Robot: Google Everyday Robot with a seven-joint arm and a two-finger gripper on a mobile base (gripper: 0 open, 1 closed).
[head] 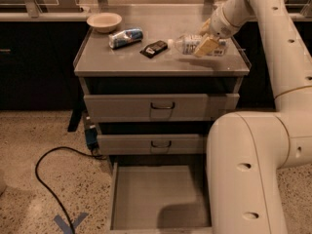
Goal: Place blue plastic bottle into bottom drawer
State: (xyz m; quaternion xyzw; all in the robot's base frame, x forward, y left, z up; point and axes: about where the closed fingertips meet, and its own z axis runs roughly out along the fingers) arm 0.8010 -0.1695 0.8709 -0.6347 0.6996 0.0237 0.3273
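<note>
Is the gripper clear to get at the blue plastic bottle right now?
Likely yes. The gripper is right at the blue plastic bottle, held on its side above the cabinet top; the can and dark packet lie off to its left, not between.

The clear bottle (186, 44) is held sideways above the bench (122, 60), cap leftward, at the pincer (207, 37); the grey bottom drawer (146, 199) stands open.
</note>
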